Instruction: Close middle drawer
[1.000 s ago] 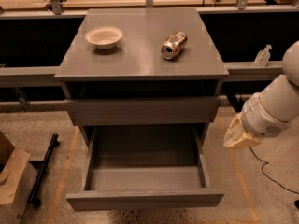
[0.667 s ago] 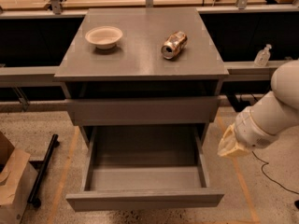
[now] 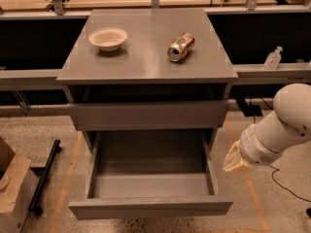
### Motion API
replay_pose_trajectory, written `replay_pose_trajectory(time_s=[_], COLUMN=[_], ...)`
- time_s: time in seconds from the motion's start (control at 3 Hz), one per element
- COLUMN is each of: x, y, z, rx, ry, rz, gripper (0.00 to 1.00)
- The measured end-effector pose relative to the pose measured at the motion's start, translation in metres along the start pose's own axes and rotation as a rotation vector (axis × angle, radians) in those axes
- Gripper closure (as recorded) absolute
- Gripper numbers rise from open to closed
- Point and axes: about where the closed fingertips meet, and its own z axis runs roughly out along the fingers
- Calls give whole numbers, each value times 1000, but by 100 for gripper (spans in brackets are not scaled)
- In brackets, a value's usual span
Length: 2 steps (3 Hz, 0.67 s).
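Note:
The grey cabinet [image 3: 146, 67] stands in the middle of the camera view. Its middle drawer [image 3: 150, 205] is pulled far out toward me and its grey inside is empty. The taller top front [image 3: 148, 114] above it sits nearly flush with the cabinet. The lowest front is hidden beneath the open drawer. My gripper [image 3: 235, 161], cream-coloured at the end of the white arm [image 3: 282, 125], hangs just outside the open drawer's right wall, about halfway along it, and touches nothing that I can see.
A white bowl [image 3: 108, 38] and a crushed can [image 3: 181, 46] lying on its side rest on the cabinet top. A cardboard box [image 3: 12, 191] and a black bar [image 3: 44, 176] lie on the floor at left. A clear bottle [image 3: 272, 58] stands on the right ledge.
My arm and gripper have moved down, closer to the open drawer's right side. The drawer has not moved.

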Motion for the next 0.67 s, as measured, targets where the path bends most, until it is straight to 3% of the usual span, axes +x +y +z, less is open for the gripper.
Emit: replay_pose_trajectory(time_s=[0.67], x=[3], y=[11], z=[54], rx=[-115], ry=[4], rz=[8], gripper=[100])
